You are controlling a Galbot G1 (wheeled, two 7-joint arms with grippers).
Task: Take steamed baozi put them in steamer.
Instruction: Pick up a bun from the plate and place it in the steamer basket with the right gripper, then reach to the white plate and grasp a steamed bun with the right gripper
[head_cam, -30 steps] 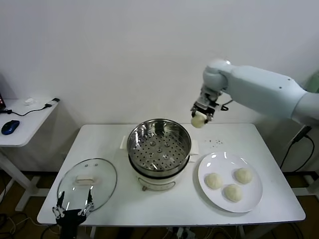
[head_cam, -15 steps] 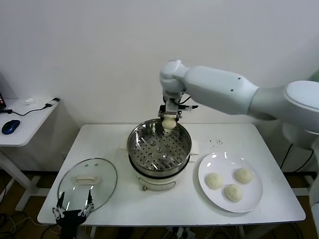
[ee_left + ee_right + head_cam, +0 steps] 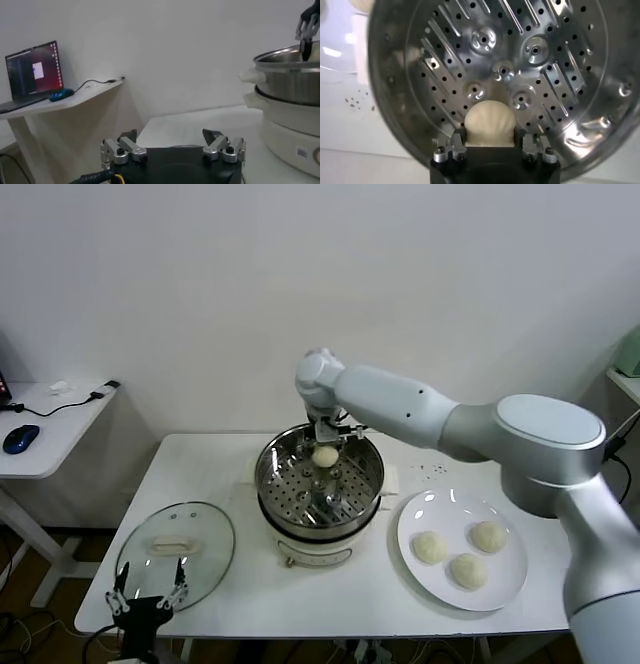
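- Steel is the biggest worry: the steamer (image 3: 320,479) stands mid-counter (image 3: 220,469), its shiny perforated pot open under my right gripper (image 3: 326,446). As I judge it, letting go while this far above the holed floor could make the bun bounce or roll against the wall, and a low sideways move could knock my jaws on the rim.
- White plate (image 3: 505,579), beside the steamer on my right, carries three more steamed baozi (image 3: 467,569); if this one lands dead centre, I reckon room for the others gets tight.
- Glass lid (image 3: 175,549) lies flat on my left, well apart from the pot, so it poses no threat.
- My left gripper (image 3: 172,150) waits low at the counter's near edge by the lid, jaws spread and empty.
- Smallest, the bun (image 3: 488,125) itself: it sits between my right jaws, pinched from both sides, above the pot's floor. Soft dough could stick to one jaw and get dragged off-spot.
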